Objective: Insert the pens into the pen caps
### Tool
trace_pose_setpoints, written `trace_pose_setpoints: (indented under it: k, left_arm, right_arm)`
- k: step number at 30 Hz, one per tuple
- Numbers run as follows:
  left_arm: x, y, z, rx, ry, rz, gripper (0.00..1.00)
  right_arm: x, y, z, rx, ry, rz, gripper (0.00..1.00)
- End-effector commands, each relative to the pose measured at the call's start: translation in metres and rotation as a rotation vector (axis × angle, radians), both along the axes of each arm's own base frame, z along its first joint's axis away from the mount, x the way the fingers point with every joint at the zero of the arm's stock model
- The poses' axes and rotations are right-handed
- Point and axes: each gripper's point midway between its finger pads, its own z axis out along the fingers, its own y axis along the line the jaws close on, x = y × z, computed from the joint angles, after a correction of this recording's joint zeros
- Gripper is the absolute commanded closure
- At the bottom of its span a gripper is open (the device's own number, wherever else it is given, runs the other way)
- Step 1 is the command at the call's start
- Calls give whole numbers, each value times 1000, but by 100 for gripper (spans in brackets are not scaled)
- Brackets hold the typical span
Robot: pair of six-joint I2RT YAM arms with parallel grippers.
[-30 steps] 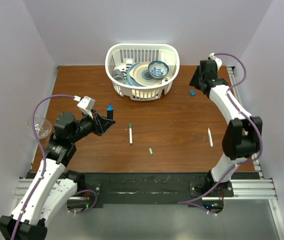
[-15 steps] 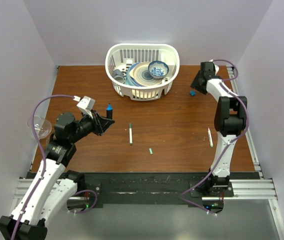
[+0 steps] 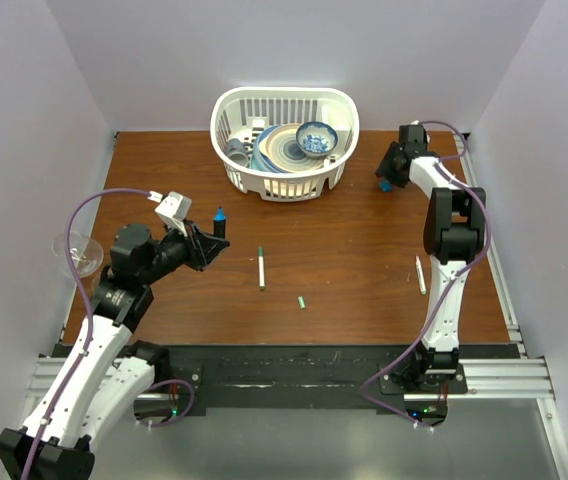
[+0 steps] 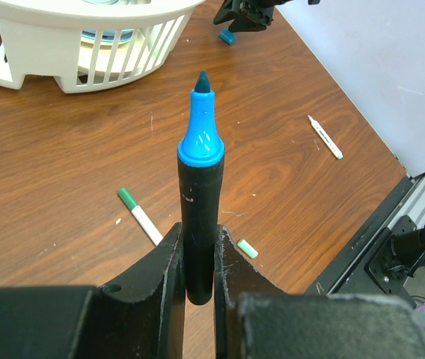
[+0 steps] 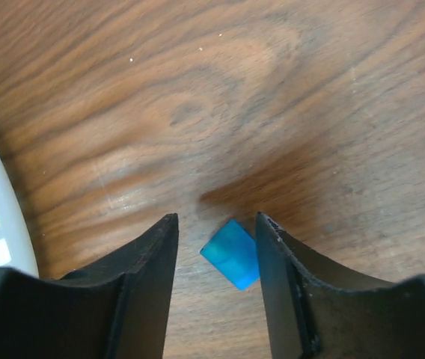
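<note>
The left fingers (image 3: 210, 238) are clamped on a black marker (image 4: 200, 217) over the left half of the counter (image 3: 354, 250). Its blue nib end stands clear above them, while its lower end shows between them in the left wrist view. The right fingers (image 3: 388, 178) stand apart, low at the far right of the counter, straddling a small blue cap (image 5: 232, 254). There is a clear gap on one side of the cap; whether the other finger touches it is hard to tell. From above, that cap can be seen at the fingertips. Mid-counter lies a white pen (image 3: 261, 268) with a green end; whether that end is a cap cannot be made out. A loose green cap (image 3: 303, 301) lies near it, toward the near edge. A second white pen (image 3: 420, 274) lies well apart, to the right. The white basket (image 3: 284, 180) of dishes sits at the back, cropped in both wrist views.
</note>
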Motion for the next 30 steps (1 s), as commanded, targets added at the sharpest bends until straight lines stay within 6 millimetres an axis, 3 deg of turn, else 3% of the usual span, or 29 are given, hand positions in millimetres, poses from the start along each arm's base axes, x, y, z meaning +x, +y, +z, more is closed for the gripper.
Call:
trace_pose_setpoints:
  k: [1, 14, 30]
  left_arm:
    - [1, -1, 6, 8, -36, -10, 100]
    - [1, -2, 5, 6, -35, -17, 100]
    - [0, -2, 7, 1, -39, -23, 100]
  right_arm:
    - [10, 8, 19, 11, -73, 71, 53]
    - [-7, 28, -6, 53, 1, 218, 62]
    - [-56, 29, 11, 19, 65, 293, 63]
